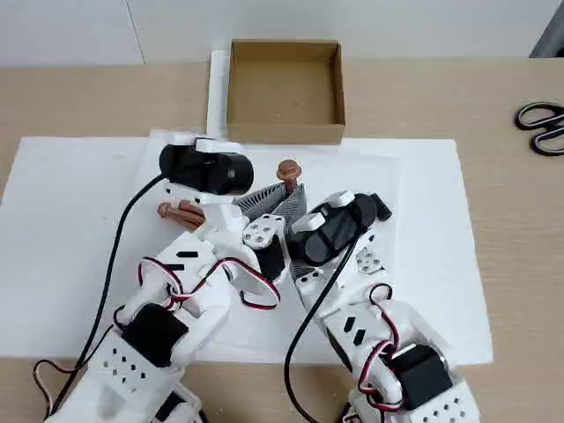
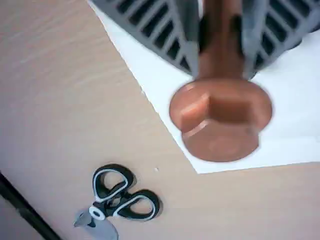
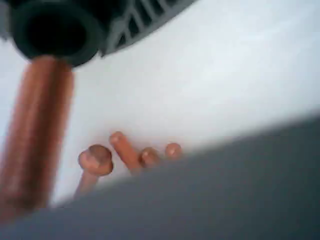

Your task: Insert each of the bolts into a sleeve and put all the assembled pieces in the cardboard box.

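Observation:
A copper bolt [image 2: 220, 115] sits in my left gripper [image 2: 220, 30], whose grey ribbed fingers are shut on its shank while the hex head faces the camera. From above, the bolt head [image 1: 288, 169] stands just in front of the cardboard box [image 1: 285, 134], with both grippers meeting below it. My right gripper [image 3: 55, 25] is shut on a black sleeve [image 3: 50, 30], and a copper shank's tip is just outside the sleeve's mouth. Several loose bolts [image 1: 181, 211] lie on the white sheet [image 1: 423, 220] left of the grippers, also visible as loose bolts [image 3: 125, 155].
The open box stands at the far edge of the sheet with a white tube [image 1: 217, 88] along its left side. Black-handled scissors [image 1: 542, 123] lie on the wooden table at the far right, seen too as scissors [image 2: 120, 202].

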Controlling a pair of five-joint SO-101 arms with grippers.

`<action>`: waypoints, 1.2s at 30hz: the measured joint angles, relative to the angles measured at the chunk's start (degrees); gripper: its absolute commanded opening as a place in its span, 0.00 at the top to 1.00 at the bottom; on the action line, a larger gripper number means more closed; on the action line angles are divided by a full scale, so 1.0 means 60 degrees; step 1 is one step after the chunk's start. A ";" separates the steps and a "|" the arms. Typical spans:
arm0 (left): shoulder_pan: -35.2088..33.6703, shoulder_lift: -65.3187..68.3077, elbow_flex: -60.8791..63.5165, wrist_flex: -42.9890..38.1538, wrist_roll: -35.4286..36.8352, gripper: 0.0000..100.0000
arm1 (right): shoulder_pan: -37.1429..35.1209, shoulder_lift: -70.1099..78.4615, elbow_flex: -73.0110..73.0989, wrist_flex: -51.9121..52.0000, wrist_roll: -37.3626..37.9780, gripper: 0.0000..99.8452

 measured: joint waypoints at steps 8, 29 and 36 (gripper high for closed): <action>0.0278 0.0000 0.0176 0.0000 0.0000 0.99 | 0.0015 0.0000 0.0015 0.0000 0.0000 1.00; 0.0410 -0.0073 0.0161 0.1846 -0.0454 0.98 | -0.0015 0.0015 0.0015 0.0000 0.0000 1.00; 0.0630 -0.0161 0.0132 0.2799 -0.0894 0.79 | -0.0015 0.0015 0.0044 0.0015 0.0000 1.00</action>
